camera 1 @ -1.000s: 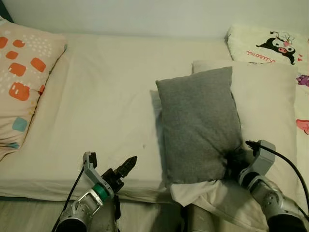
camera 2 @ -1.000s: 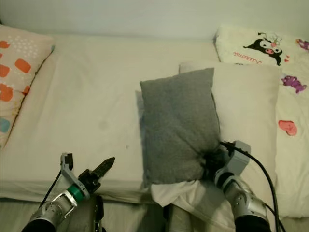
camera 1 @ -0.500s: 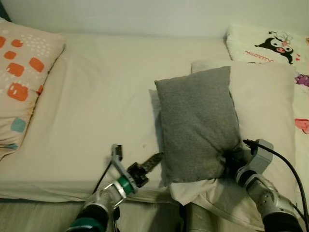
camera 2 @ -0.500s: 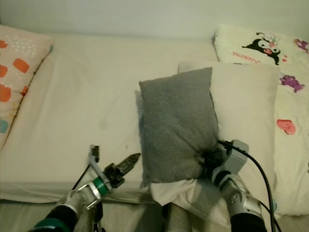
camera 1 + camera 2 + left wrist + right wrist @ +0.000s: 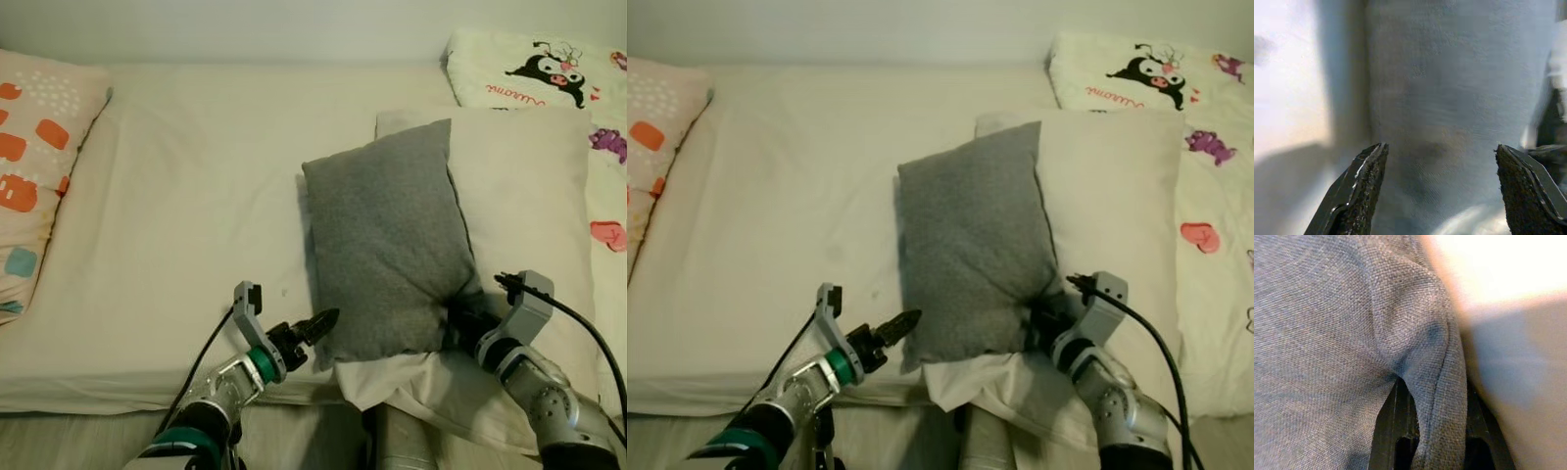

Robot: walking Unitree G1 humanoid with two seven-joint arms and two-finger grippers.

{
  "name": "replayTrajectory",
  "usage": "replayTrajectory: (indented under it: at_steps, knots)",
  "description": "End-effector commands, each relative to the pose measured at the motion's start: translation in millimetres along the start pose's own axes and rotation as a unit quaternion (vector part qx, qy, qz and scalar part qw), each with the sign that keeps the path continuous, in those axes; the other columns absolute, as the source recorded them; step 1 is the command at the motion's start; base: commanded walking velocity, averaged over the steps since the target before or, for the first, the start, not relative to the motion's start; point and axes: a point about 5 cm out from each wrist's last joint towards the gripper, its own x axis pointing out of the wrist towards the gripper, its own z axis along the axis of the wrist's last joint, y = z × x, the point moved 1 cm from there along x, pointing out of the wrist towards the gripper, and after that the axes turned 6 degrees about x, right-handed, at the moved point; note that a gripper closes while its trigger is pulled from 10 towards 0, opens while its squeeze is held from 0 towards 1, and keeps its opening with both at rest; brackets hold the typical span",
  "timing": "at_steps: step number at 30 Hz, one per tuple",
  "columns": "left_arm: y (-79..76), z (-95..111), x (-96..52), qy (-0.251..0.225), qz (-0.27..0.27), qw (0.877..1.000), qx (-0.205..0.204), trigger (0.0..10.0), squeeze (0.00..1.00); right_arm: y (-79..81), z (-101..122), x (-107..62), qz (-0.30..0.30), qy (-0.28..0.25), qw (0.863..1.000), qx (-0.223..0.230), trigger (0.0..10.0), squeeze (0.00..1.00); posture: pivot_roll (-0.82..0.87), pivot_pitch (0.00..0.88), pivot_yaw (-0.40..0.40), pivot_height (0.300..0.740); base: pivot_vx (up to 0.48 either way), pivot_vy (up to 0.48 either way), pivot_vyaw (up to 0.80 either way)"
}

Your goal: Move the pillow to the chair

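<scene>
Right gripper [image 5: 468,323] of mine is clamped on the near right corner of the grey pillow [image 5: 392,245], with a fold of its fabric [image 5: 1415,362] bunched between my 2 fingers, presumably to anchor that side for a 2-handed lift. Left gripper [image 5: 315,323] sits at the pillow's near left corner, its tip touching or just short of the fabric; its fingers [image 5: 1359,183] are spread apart, with the pillow's grey side face between them and nothing pinched yet. Relative to the pillow: it lies on the bed [image 5: 196,196], partly on top of a cream pillow [image 5: 529,196] that extends to its right and beyond its far edge; a white cloth [image 5: 392,377] hangs just below its near edge; a cartoon-print quilt [image 5: 549,69] lies beyond it to the right; an orange-patterned cushion [image 5: 29,166] lies well apart to its left. Open mattress to its left gives the freest room. I judge that closing the left fingers comes next. No chair is visible here.
</scene>
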Motion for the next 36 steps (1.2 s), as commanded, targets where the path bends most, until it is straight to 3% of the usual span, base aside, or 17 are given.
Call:
replayTrajectory:
  at_steps: [1,6,11,12,14,15,16,17,28,36]
  knots:
    - [6.5,-2.5,-2.7,0.006,0.031,0.999,0.014,10.0,0.0,-4.7,-7.3,-4.0,-0.018,0.015,1.0,0.004,0.0,0.0,-0.24,0.212,0.054,0.597,0.0,0.0,0.0]
    - [9.2,10.3,-0.5,-0.017,0.055,0.998,0.022,10.0,0.0,6.8,-3.2,-8.6,0.0,0.012,1.0,0.001,0.0,0.0,-0.25,0.226,0.059,0.597,0.0,0.0,0.0]
    - [-6.7,12.2,11.9,-0.028,0.015,0.999,-0.012,10.0,0.0,14.5,-1.1,-15.5,0.008,0.011,1.0,-0.002,0.0,0.0,-0.27,0.255,0.066,0.597,0.0,0.0,0.0]
    - [-10.4,9.6,14.0,-0.026,0.006,1.0,-0.015,7.1,0.0,15.4,-1.6,-16.6,0.009,0.012,1.0,-0.002,0.0,0.0,-0.27,0.255,0.066,0.597,0.0,0.0,0.0]
    - [-10.4,9.6,14.0,-0.026,0.006,1.0,-0.015,7.1,0.0,15.4,-1.6,-16.6,0.009,0.012,1.0,-0.002,0.0,0.0,-0.27,0.255,0.066,0.597,0.0,0.0,0.0]
    - [-13.5,7.2,15.7,-0.025,-0.003,1.0,-0.017,3.5,0.0,16.3,-2.0,-17.6,0.01,0.012,1.0,-0.002,0.0,0.0,-0.27,0.255,0.066,0.597,0.0,0.0,0.0]
    - [-13.5,7.2,15.7,-0.025,-0.003,1.0,-0.017,3.5,0.0,16.3,-2.0,-17.6,0.01,0.012,1.0,-0.002,0.0,0.0,-0.27,0.255,0.066,0.597,0.0,0.0,0.0]
    - [-16.9,4.2,17.3,-0.024,-0.012,0.999,-0.023,0.0,0.0,17.4,-2.0,-18.4,0.011,0.013,1.0,-0.002,0.0,0.0,-0.27,0.255,0.071,0.597,0.0,0.0,0.0]
    - [-28.9,-7.6,21.1,-0.036,-0.051,0.995,-0.072,0.0,0.0,21.9,-1.4,-19.0,0.012,0.017,1.0,-0.002,0.0,0.0,-0.27,0.244,0.067,0.597,0.0,0.0,0.0]
    - [-25.1,-5.6,19.8,-0.051,-0.033,0.995,-0.077,0.0,0.0,24.1,1.4,-18.2,0.014,0.019,1.0,-0.006,0.0,0.0,-0.27,0.236,0.059,0.597,0.0,0.0,0.0]
